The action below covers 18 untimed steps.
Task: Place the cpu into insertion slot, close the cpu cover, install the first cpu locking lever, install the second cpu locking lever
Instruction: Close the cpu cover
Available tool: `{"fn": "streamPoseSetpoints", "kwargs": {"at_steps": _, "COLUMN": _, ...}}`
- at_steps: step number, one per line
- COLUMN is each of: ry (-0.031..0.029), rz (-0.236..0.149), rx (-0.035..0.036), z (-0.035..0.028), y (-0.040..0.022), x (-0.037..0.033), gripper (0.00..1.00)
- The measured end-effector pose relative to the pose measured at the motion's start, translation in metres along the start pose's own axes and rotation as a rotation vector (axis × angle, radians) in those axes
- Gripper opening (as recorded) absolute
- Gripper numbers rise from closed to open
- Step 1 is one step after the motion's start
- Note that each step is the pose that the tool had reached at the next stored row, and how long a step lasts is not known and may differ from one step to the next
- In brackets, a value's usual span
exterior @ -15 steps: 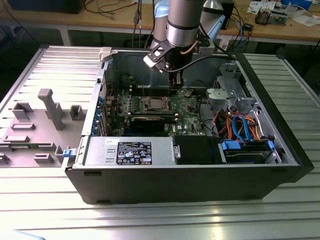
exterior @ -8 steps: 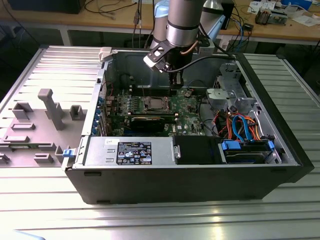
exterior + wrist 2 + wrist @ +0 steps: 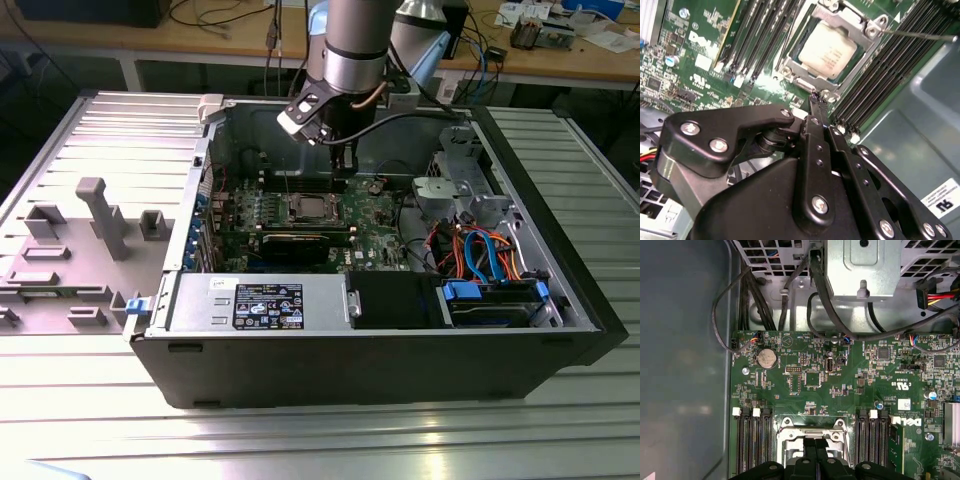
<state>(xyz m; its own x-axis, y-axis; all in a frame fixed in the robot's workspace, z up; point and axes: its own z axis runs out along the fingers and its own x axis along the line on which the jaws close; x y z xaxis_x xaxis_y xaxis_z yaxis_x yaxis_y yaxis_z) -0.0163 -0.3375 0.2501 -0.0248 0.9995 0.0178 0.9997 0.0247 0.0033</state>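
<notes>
We see one gripper (image 3: 340, 165) hanging from the arm inside one open computer case (image 3: 520, 350), which lies on the ribbed metal desk (image 3: 300, 440). In both wrist views its two fingers are pressed together with nothing between them, so we read the gripper (image 3: 814, 100) as closed and empty. Its tip hovers at the edge of the insertion slot (image 3: 805, 82), clear of the silvery rim.

The one cpu (image 3: 827, 50) lies flat in that slot with its dull silver top facing up. In the exterior view it sits in the middle of the green motherboard (image 3: 385, 215), toward the far side of the case. The one cpu cover (image 3: 850, 22) lies down around the chip, framing it.

We count one thin lever rod (image 3: 920, 34) running from a corner of the socket out over the memory slots (image 3: 885, 65). Two banks of these long black slots flank the socket. In the first wrist view we see one coin battery (image 3: 766, 358) on the board. One labelled silver box (image 3: 268, 305) sits against the near wall of the case. One grey fixture (image 3: 95, 225) stands on the desk at the exterior view's left.
</notes>
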Motion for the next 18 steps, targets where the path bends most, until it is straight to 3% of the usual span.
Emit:
{"fn": "streamPoseSetpoints", "kwargs": {"at_steps": 3, "ry": 0.0003, "rz": 0.0, "rx": 0.0, "z": 0.0002, "y": -0.0098, "x": -0.0002, "gripper": 0.11}}
{"fn": "streamPoseSetpoints", "kwargs": {"at_steps": 5, "ry": 0.0004, "rz": 0.0, "rx": 0.0, "z": 0.0002, "y": -0.013, "x": -0.0002, "gripper": 0.11}}
{"fn": "streamPoseSetpoints", "kwargs": {"at_steps": 18, "ry": 0.0005, "rz": 0.0, "rx": 0.0, "z": 0.0002, "y": -0.0158, "x": -0.0001, "gripper": 0.11}}
